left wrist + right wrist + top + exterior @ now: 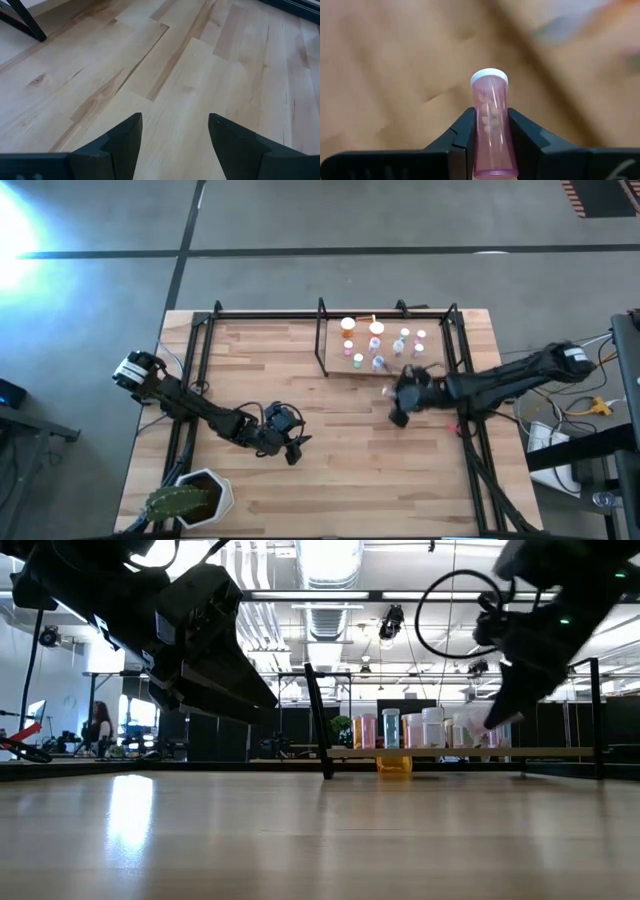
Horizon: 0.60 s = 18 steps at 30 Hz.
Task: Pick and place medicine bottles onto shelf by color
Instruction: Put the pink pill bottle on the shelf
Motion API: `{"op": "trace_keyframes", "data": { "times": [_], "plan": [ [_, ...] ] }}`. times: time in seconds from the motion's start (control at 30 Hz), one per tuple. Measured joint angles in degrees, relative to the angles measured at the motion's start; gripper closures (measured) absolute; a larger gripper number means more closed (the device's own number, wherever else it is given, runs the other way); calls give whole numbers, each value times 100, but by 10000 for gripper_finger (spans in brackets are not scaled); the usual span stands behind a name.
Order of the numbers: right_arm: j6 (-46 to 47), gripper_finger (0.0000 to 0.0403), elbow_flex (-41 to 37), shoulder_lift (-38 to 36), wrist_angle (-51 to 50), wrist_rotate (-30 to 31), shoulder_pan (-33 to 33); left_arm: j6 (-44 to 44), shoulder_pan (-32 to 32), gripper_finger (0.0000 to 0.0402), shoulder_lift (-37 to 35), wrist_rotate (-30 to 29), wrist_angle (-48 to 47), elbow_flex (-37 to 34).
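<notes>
My right gripper [491, 119] is shut on a pink medicine bottle [491, 130] with a white cap [489, 77]. It hangs above the table just in front of the shelf [338, 370], as the high view shows my right gripper [400, 405]. The shelf is a small wood panel in a black rod frame. Several bottles stand on it, orange ones [348, 325] at its far left and smaller ones [400, 345] to their right. My left gripper [175, 132] stands open over bare tabletop at the near left, seen from above as my left gripper [292, 448]. My right gripper pinches the pink bottle's clear body [492, 135] between its two fingers, one on each side, on the half away from the cap. The bottle lies along the fingers with its capped end sticking out past the fingertips [467, 120]. It is clear of the table.
A white pot with a green cactus [190, 498] stands at the near left corner. Black frame rods [200, 370] run along the table's left, far and right sides. One orange bottle [393, 762] shows under the shelf panel in the low view. A person [100, 725] is far behind the table.
</notes>
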Motion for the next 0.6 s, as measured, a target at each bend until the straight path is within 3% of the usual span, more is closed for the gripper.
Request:
{"op": "trace_keyframes", "data": {
  "times": [0.17,0.33,0.47,0.6],
  "plan": [
    [325,315,-434,826,1167,26,1051,4,0,190,0,0,-1,0],
    [429,311,-420,1764,1553,258,1316,17,0,190,0,2,0,0],
    [210,292,-199,2157,1361,287,1315,17,0,190,0,1,1,0],
    [18,258,350,2152,355,191,1305,17,0,190,0,2,2,0]
  ]
}}
